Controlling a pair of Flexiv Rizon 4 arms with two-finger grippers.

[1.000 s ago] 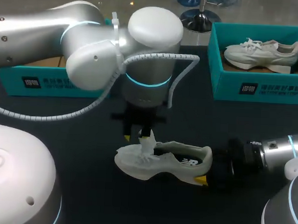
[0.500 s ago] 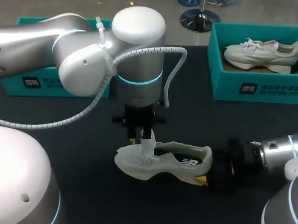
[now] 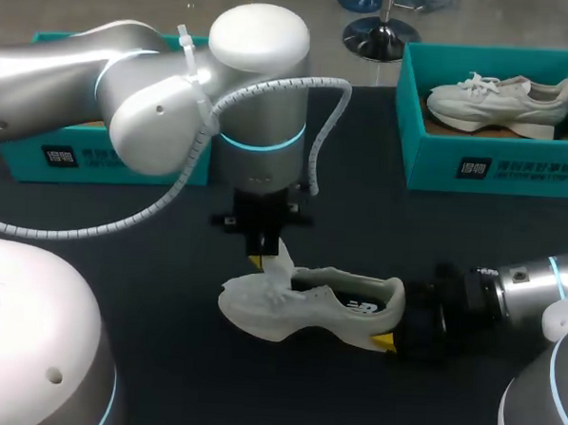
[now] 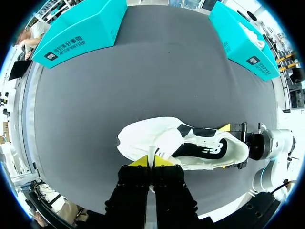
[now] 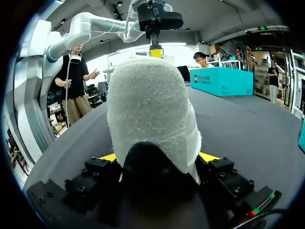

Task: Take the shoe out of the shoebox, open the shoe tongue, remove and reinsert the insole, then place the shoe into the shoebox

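Note:
A white shoe (image 3: 307,309) lies on its sole on the dark table, toe toward my left. Above its laces hangs my left gripper (image 3: 265,259), shut on the upright shoe tongue (image 3: 283,267). In the left wrist view its yellow tips (image 4: 151,161) pinch a thin white strip of the tongue over the shoe (image 4: 190,143). My right gripper (image 3: 392,325) lies low at the heel, one finger on each side, shut on the shoe. The right wrist view shows the heel (image 5: 152,109) filling the space between its fingers (image 5: 209,157).
A teal shoebox (image 3: 439,163) at the back right holds a second white shoe (image 3: 499,100). Another teal shoebox (image 3: 39,152) stands at the back left, partly behind my left arm. The front left of the table lies under my left arm's base.
My left gripper has closed on the shoe tongue and the arm has shifted slightly left. The right arm and the shoe have stayed where they were.

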